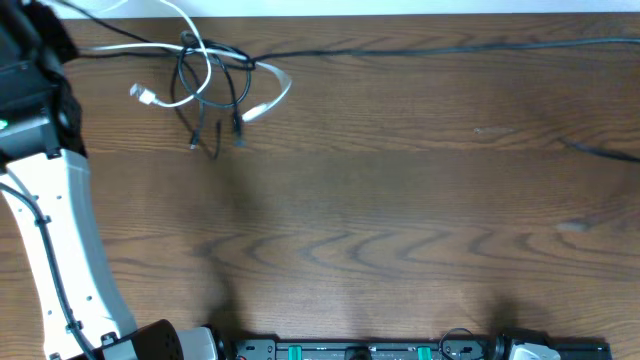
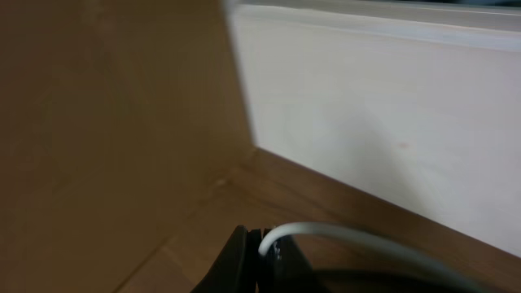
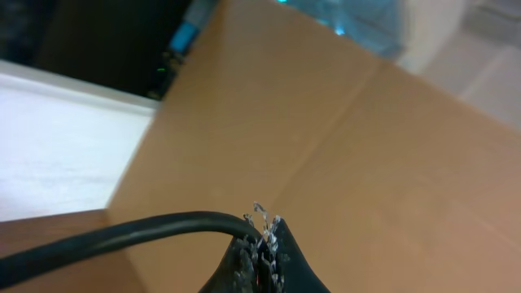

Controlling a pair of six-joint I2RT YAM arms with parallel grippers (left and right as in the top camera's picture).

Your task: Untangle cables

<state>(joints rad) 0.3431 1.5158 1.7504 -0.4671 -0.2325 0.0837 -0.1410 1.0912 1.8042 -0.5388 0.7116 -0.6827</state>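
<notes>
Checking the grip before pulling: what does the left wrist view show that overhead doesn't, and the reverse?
Left wrist only: the left gripper shut on the white cable, a pale wall behind. Overhead only: the knot of black and white cables, one black cable running right. Both: the white cable, the wooden table.

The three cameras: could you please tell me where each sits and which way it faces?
Overhead: above the table, looking straight down on the tangled cables; left arm shows.
Left wrist: high, facing a pale wall; left gripper shut on the white cable.
Right wrist: facing a brown panel; right gripper shut on a black cable.
Shared: the white cable, overhead and left wrist.
</notes>
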